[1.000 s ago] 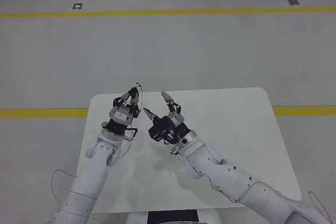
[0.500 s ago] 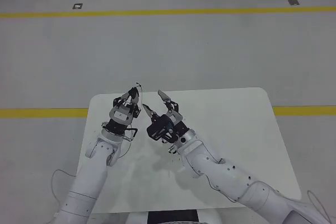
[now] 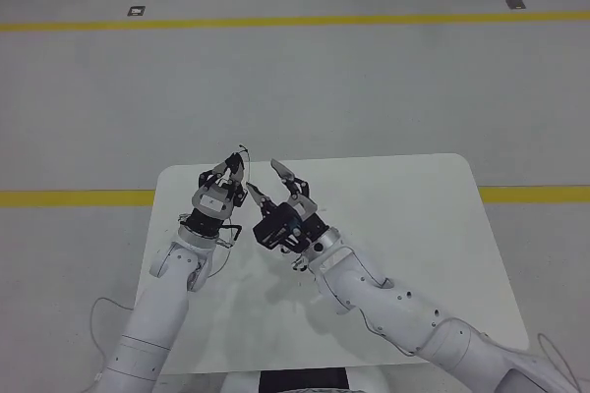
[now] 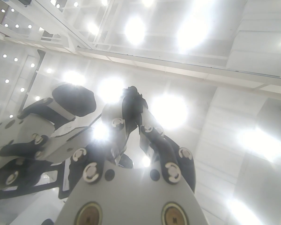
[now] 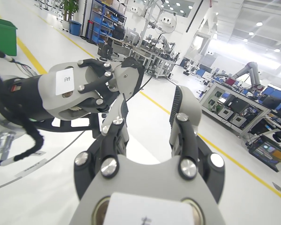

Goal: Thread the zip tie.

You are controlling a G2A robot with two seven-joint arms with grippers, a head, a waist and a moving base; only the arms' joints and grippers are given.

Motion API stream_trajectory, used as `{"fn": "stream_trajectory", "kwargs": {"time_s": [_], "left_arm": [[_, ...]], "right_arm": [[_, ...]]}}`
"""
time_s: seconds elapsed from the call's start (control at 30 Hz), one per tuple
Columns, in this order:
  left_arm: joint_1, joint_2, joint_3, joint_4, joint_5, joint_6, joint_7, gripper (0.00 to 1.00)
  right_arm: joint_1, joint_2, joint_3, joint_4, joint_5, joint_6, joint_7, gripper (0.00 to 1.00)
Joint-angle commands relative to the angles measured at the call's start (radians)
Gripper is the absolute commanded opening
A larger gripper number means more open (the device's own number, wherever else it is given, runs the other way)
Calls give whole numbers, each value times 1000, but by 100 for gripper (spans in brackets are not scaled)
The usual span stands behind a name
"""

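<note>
Zip tie (image 5: 147, 82) end hidden within left jaws.

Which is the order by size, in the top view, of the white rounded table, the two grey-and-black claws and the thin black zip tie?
Largest: white rounded table.
Then: right claw and left claw, looking alike.
Smallest: thin black zip tie.

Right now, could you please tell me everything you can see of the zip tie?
The zip tie is a thin black strip, plastic by its look. The left claw is shut on it, holding it up above the white table, and its free end rises past the fingertips in a slight curve. No closed loop shows, and its head cannot be made out. The right claw stands open close beside it; whether they touch cannot be told.
</note>
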Motion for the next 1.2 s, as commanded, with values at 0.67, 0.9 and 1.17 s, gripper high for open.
{"fn": "stream_trajectory", "kwargs": {"time_s": [0.67,0.9,1.17], "left_arm": [[0,0,0,0,0,0,0,0],[0,0,0,0,0,0,0,0],[0,0,0,0,0,0,0,0]], "right_arm": [[42,0,-54,33,0,7,52,35],[56,-7,-48,55,0,7,73,27],[65,-15,-43,64,0,7,77,26]]}}
